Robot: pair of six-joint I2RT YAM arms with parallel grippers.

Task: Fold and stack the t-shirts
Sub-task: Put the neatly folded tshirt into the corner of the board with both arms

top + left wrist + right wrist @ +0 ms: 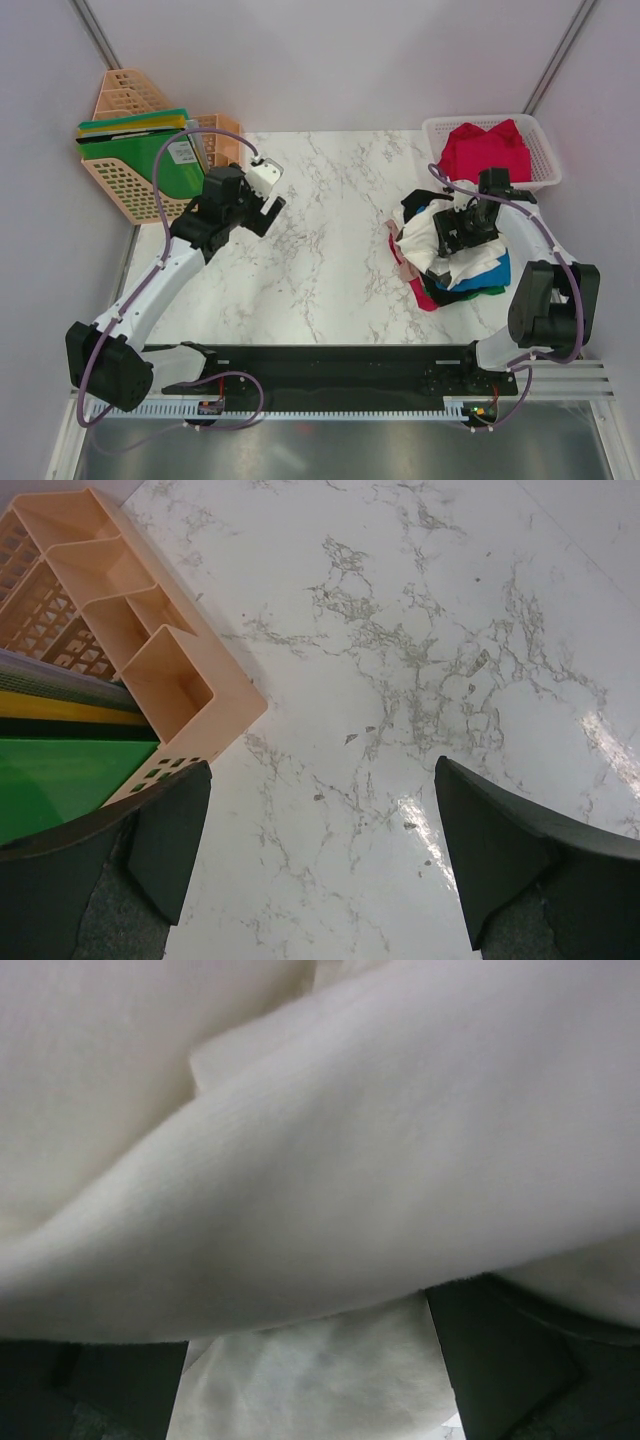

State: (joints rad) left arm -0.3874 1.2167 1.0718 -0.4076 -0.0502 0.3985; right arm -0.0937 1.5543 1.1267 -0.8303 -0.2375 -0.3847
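T-shirts (pixel 495 272) lie in a crumpled heap on the table (pixel 320 260), just on the near side of the basket (pixel 548 160). One red shirt (pixel 487 150) sits inside the basket itself. On top of the heap is the white shirt (pixel 415 250), and that is the one I would go for first.

My right gripper (pixel 462 228) hangs straight over it, between the basket and that arm's base, jaws spread wide and holding nothing. From its wrist view the white cloth fills nearly everything, with a thick fold running slantwise just ahead of the fingers (pixel 510 1360). It is very close or touching; I can't tell which. So the shirt lies directly below the jaws, and I judge a short drop and a pinch would catch that fold. Bunched as it is, the shirt shows no long axis I can read.

My left gripper (pixel 268 207) is well apart, far to the left of the basket across the table, beside the rack (pixel 130 185), its jaws also released over bare marble. The right arm is plainly the nearer.
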